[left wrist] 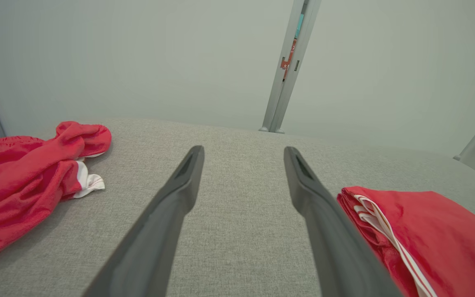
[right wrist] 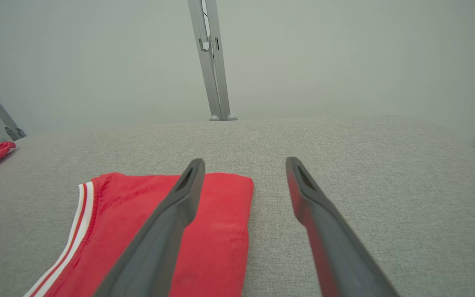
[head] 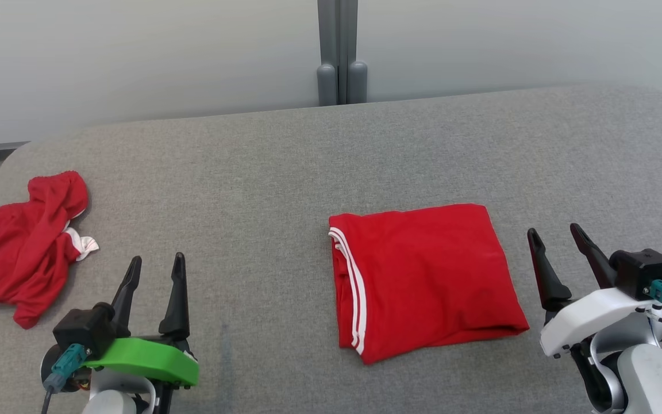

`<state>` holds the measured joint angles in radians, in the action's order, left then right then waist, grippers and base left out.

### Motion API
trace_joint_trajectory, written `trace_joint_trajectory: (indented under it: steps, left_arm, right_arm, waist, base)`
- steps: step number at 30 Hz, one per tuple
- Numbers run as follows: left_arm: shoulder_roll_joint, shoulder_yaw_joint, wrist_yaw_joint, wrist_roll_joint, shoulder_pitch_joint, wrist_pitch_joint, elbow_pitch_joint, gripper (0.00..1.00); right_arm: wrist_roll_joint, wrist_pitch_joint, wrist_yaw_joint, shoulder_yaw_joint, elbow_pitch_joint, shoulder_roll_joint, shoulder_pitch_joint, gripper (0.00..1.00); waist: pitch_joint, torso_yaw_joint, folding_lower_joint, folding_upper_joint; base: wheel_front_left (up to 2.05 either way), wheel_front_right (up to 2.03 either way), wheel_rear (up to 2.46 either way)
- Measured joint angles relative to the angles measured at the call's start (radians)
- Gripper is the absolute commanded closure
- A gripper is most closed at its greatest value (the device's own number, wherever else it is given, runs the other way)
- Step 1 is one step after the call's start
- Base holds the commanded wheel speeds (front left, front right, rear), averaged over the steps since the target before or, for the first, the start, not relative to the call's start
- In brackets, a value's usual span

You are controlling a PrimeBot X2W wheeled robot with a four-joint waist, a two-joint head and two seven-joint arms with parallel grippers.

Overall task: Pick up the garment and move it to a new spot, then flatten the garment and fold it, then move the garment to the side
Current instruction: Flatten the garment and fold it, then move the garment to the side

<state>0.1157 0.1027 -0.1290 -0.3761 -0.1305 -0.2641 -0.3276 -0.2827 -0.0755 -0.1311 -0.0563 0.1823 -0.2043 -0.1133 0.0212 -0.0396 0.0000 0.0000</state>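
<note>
A red garment point(head: 423, 276) with white stripes along its left edge lies folded into a neat rectangle on the grey fabric table point(head: 250, 172), right of centre. My right gripper point(head: 554, 230) stands open just right of it, apart from the cloth; the right wrist view has the folded garment point(right wrist: 221, 231) under and left of the open right gripper point(right wrist: 243, 160). My left gripper point(head: 156, 259) is open at the lower left, over bare table. In the left wrist view the left gripper point(left wrist: 243, 148) has the folded garment point(left wrist: 435, 231) to its right.
A second red garment point(head: 20, 247) with white trim lies crumpled at the table's left edge, also seen crumpled point(left wrist: 19, 181) left of my left fingers. A grey post point(head: 341, 52) stands against the pale wall behind the table.
</note>
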Motion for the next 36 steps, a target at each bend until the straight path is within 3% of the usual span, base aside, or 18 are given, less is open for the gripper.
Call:
trace_joint_trajectory:
  steps: [21, 32, 36]
  left_arm:
    - [-0.009, -0.020, 0.000, 0.008, 0.011, 0.000, 0.008, 0.00]
    - [-0.008, -0.010, 0.000, 0.009, -0.013, 0.000, 0.032, 0.00]
    - [-0.006, -0.004, 0.000, 0.009, -0.026, 0.000, 0.036, 0.00]
  right_arm:
    - [-0.050, 0.029, 0.000, 0.018, 0.013, -0.001, -0.010, 0.00]
    - [-0.095, 0.466, 0.000, 0.104, 0.119, 0.053, -0.137, 0.00]
    - [-0.091, 0.562, 0.000, 0.110, 0.183, 0.068, -0.190, 0.00]
  waist:
    - [0.014, 0.018, 0.0001, 0.0000]
    - [0.078, 0.039, 0.0001, 0.0000]
    - [0.105, 0.052, 0.0001, 0.0000]
  base:
    - [0.00, 0.00, 0.00]
    - [0.00, 0.00, 0.00]
    - [0.00, 0.00, 0.00]
